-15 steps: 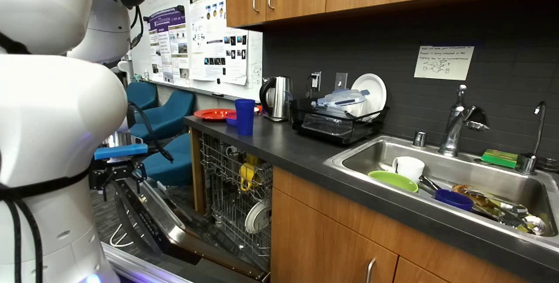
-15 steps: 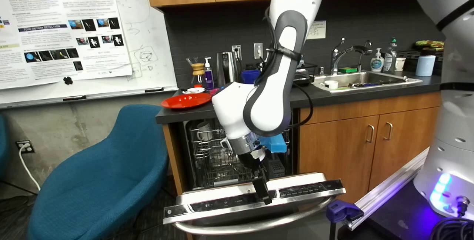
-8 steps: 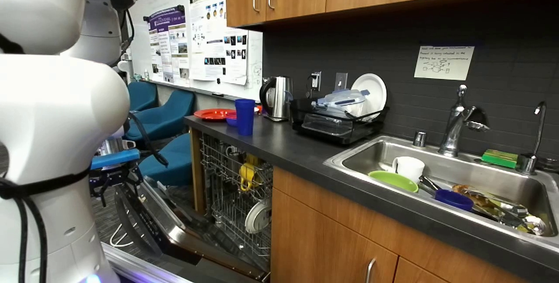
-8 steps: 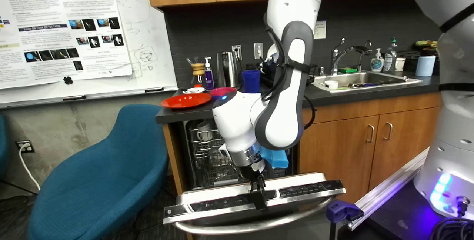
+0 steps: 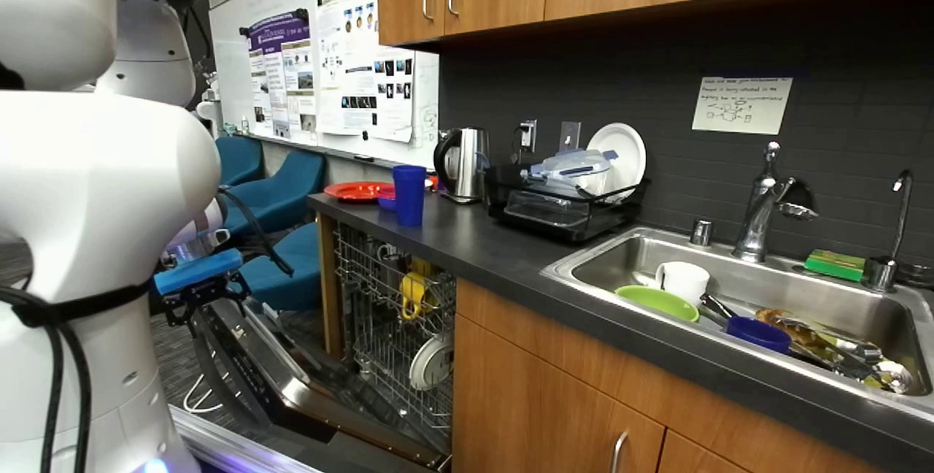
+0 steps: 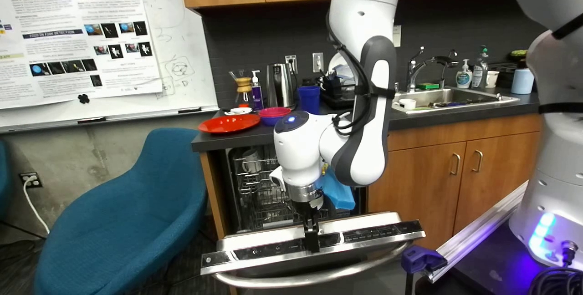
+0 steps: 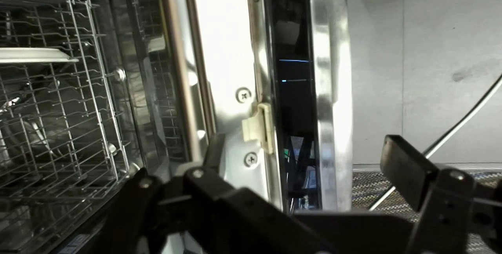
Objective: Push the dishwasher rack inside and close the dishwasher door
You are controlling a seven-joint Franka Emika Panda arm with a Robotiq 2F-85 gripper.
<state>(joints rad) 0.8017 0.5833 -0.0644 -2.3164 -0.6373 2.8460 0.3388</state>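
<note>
Since the earlier frames the gripper (image 7: 305, 146) has been brought more upright over the edge of the door (image 6: 273, 249); no shift is seen in the door itself. The door is seen part-way open, tilted outward, with the rack (image 7: 92, 85) behind it, beneath the counter (image 5: 474, 239); whether the rack is pushed fully home cannot be told. The door is judged to be heavy, stiff and hinged low, its steel likely slippery; it is best taken across the top edge, clear of the latch (image 7: 262, 128), or pushed from the outer face near the handle (image 6: 291, 282). The rack is expected to be light and springy, best pushed at its front rim so that the plate (image 5: 432, 361) in it is not jarred. The fingers (image 7: 406, 167) are spread wide astride the door's edge, with nothing gripped; whether either is touching steel cannot be made out. Farther out, a blue cup (image 5: 409, 195) is set on the counter.
</note>
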